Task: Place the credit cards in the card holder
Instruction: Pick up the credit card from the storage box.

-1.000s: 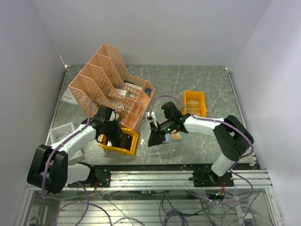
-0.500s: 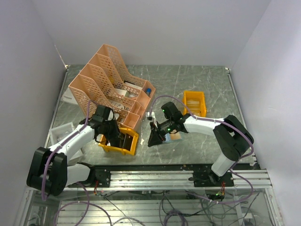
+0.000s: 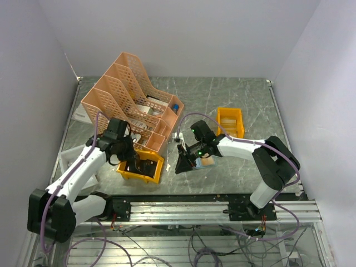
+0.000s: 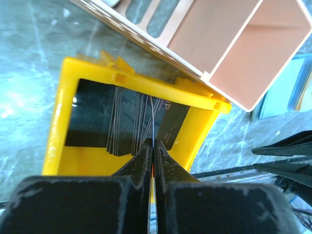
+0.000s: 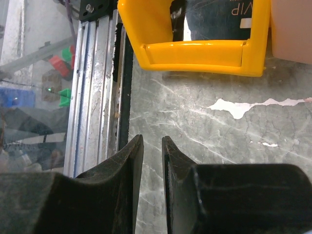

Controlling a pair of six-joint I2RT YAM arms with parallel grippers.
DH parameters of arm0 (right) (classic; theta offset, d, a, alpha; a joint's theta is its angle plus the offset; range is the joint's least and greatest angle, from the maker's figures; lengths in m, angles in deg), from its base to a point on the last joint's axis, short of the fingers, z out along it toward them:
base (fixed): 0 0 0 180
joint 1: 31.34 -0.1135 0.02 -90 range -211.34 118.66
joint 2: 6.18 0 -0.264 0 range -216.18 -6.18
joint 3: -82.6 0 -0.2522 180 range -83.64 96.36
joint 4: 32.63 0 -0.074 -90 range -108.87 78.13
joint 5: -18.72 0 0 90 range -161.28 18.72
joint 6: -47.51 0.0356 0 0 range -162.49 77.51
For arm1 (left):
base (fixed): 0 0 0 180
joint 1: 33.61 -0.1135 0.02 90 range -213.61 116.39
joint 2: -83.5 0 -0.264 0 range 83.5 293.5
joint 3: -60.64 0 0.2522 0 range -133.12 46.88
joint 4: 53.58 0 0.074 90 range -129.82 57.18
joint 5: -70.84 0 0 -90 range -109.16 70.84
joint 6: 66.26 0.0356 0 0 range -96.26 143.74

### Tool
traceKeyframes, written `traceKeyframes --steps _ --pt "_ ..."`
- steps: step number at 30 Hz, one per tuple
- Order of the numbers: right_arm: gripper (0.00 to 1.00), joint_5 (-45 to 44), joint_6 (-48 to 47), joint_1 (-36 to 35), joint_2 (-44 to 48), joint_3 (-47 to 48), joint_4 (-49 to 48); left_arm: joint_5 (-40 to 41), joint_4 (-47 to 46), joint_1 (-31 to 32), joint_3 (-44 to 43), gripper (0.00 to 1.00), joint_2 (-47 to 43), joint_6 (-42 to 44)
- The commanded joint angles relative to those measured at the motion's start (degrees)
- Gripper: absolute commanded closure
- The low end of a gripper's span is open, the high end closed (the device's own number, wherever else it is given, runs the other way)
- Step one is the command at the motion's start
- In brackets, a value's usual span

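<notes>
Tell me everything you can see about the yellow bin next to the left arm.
The yellow bin is a small, open-topped rectangular tray of glossy plastic. It sits flat on the grey marbled table. Inside it, a stack of dark cards stands on edge. Its far rim is right beside the peach file rack. The left gripper hangs just above the bin, shut on what looks like a thin card seen edge-on.

Cut by the right wrist view's top edge: bin (image 5: 195, 53), black card (image 5: 214, 19). Half hidden under right arm (image 3: 233, 146): tan thing (image 3: 208, 162). Too thin to name: pale edge (image 4: 151, 119) at left fingers (image 4: 141, 161).
</notes>
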Motion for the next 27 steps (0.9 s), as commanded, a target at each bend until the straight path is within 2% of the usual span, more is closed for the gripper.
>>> traceKeyframes --steps 1,8,12,15,18,23,27 --pt "0.77 2.05 -2.68 0.40 0.45 1.90 1.95 9.12 6.81 -0.37 -5.32 0.93 -3.35 0.32" --pt "0.77 7.53 -15.93 0.81 1.26 6.13 14.09 9.92 13.18 -0.33 -11.09 0.93 -10.18 -0.57" --pt "0.77 10.11 -23.91 3.88 4.32 8.11 22.09 1.27 7.18 -0.29 -10.27 0.93 -15.65 -2.14" --pt "0.77 11.40 -27.15 8.79 8.09 8.13 24.60 -6.27 -3.30 -0.07 -6.36 0.93 -19.60 -5.27" --pt "0.76 11.81 -27.72 14.33 11.58 8.14 25.98 -11.57 -20.00 1.24 0.60 0.93 -23.35 -10.10" --pt "0.73 14.73 -27.90 21.85 14.70 7.94 27.09 -12.50 -43.16 5.31 9.46 0.93 -24.95 -16.03" --pt "0.66 18.17 -24.29 25.90 15.88 6.97 24.73 -11.00 -60.99 10.09 14.65 0.93 -20.57 -18.82"
